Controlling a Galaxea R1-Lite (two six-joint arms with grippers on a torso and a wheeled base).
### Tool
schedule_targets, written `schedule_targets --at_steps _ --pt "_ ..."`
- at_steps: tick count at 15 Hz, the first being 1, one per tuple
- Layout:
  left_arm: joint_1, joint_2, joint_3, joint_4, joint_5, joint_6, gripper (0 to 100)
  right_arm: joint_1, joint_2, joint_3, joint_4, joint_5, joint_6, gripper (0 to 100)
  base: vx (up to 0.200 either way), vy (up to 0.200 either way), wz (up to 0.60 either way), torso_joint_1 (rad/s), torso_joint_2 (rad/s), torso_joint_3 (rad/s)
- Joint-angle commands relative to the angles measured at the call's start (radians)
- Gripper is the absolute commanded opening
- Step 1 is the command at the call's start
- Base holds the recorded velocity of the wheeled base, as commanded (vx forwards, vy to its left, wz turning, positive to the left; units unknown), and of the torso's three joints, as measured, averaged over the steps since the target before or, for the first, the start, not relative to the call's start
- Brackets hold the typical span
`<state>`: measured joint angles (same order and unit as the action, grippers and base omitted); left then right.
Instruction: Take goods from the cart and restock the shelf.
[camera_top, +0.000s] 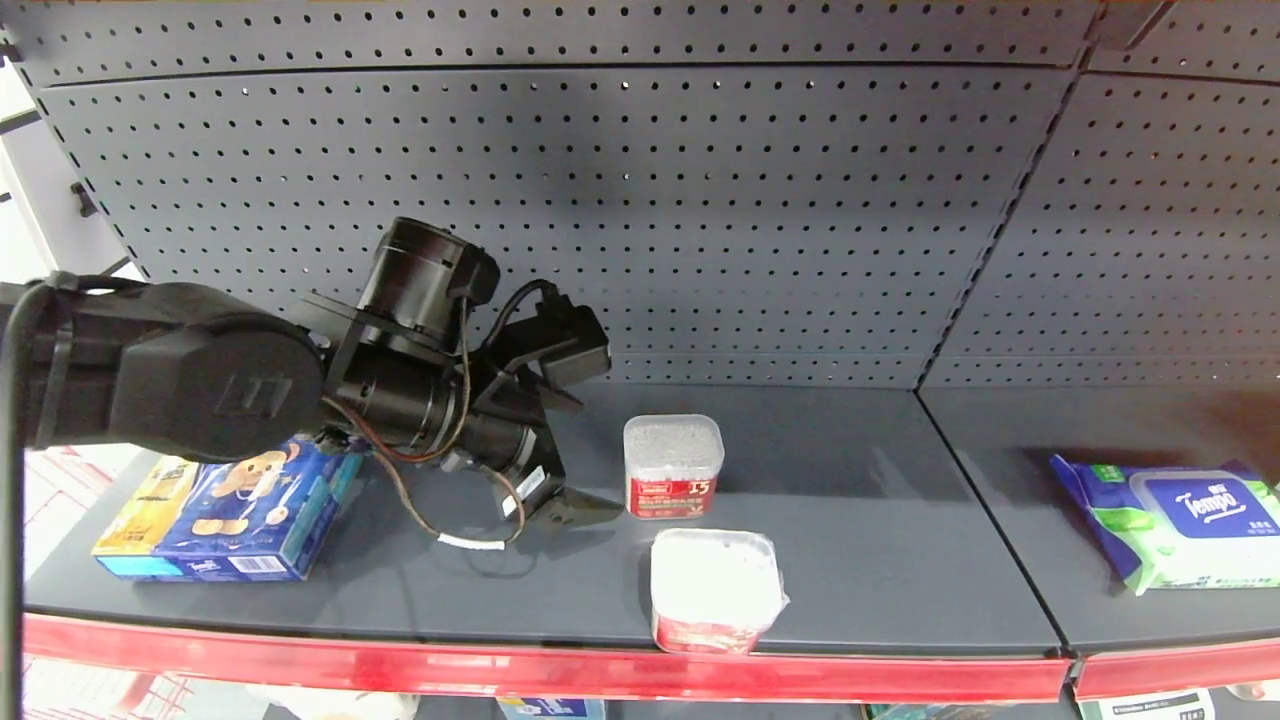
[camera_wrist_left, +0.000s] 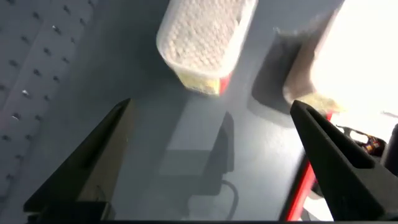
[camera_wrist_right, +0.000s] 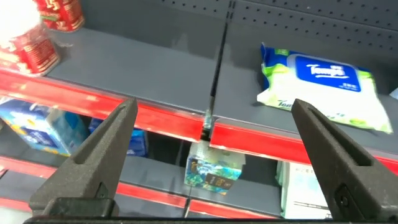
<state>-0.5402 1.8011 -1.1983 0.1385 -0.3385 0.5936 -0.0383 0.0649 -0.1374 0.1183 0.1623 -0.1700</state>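
A: How many tubs are on the shelf (camera_top: 860, 530)?

B: Two clear tubs with red labels. The far tub (camera_top: 672, 465) stands just ahead of the left claw's (camera_top: 575, 455) tips, apart from them. The near tub (camera_top: 713, 590) sits beyond the claw as well, closer to the red front edge (camera_top: 500, 670).

A: Is that claw gripping anything?

B: No, its fingers are spread wide with only bare shelf between them.

A: Anything else up there?

B: One blue box (camera_top: 235, 510) with a bear on it, behind the claw and under the arm. One pack of wipes (camera_top: 1170, 520), well apart from the claw, past both tubs.

A: And the right claw (camera_wrist_right: 214, 102)?

B: Also spread wide and empty, out in front of the red edge, with the wipes ahead of it
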Motion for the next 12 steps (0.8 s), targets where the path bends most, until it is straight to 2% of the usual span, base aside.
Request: schedule_targets --at_steps 1,4,12 --pt "0.003 -0.003 0.025 -0.002 0.001 0.000 100 0.000 0.003 -0.007 0.001 -0.003 0.000 100 0.000 0.000 0.00 0.000 0.00 0.000" --pt "0.003 0.026 0.019 -0.002 0.019 0.000 100 0.000 0.003 -0.019 0.001 -0.007 -0.002 100 0.000 0.000 0.00 0.000 0.00 0.000" --pt "-0.010 0.113 -0.023 -0.014 0.019 0.000 100 0.000 0.003 -0.025 0.003 -0.007 -0.002 100 0.000 0.000 0.00 0.000 0.00 0.000"
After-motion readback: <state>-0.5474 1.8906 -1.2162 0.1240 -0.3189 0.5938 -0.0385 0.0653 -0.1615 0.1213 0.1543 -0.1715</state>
